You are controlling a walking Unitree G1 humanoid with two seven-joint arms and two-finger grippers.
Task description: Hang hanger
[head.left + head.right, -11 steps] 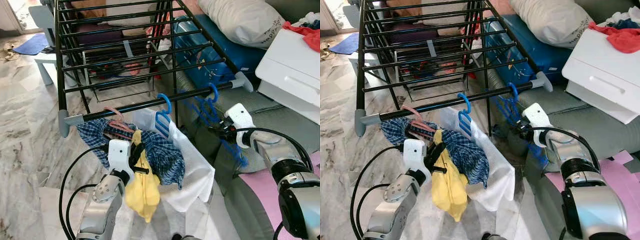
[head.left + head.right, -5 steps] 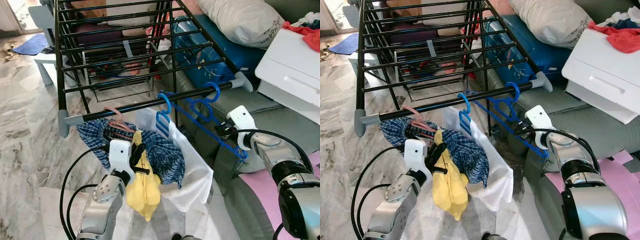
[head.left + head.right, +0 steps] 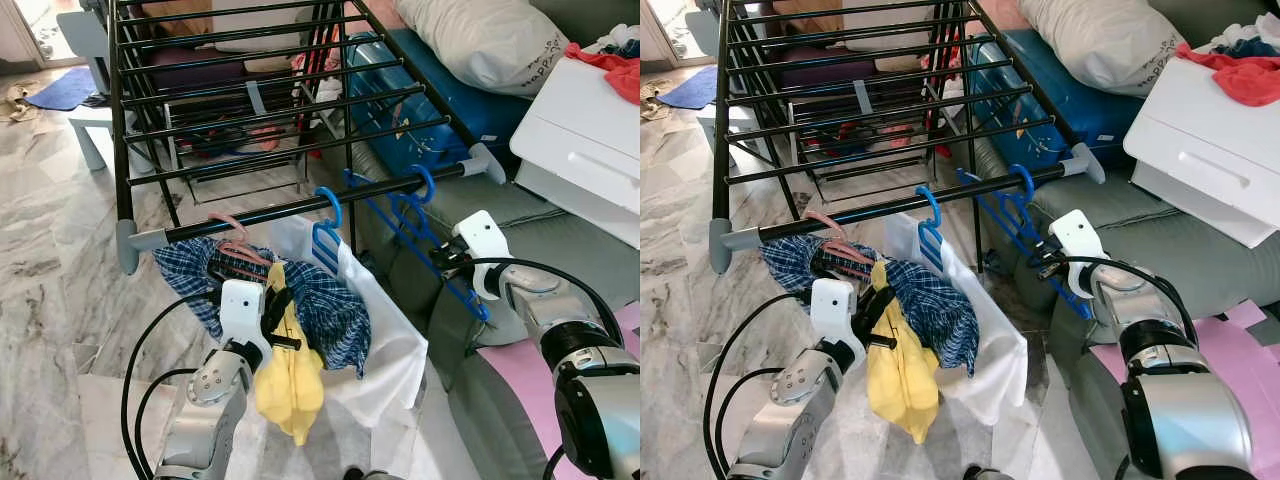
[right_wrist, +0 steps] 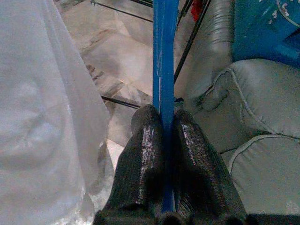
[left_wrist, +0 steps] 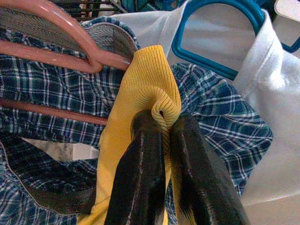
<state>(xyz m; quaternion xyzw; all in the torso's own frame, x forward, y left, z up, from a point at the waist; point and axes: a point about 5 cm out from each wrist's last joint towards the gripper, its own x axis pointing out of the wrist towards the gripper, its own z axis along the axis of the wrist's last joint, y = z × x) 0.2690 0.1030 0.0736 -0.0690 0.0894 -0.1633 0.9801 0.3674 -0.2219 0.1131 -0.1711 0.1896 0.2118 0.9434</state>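
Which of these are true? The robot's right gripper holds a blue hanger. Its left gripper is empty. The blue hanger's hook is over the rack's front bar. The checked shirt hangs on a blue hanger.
1. The right gripper holds a blue hanger. True.
2. The left gripper is empty. False: it pinches a yellow cloth.
3. The blue hanger's hook is over the drying rack's front bar. True.
4. The checked shirt hangs on a blue hanger. False: it hangs on a pink hanger.

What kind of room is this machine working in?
Probably a home's living area used for laundry: a black drying rack on marble floor, a grey sofa, and a pillow.
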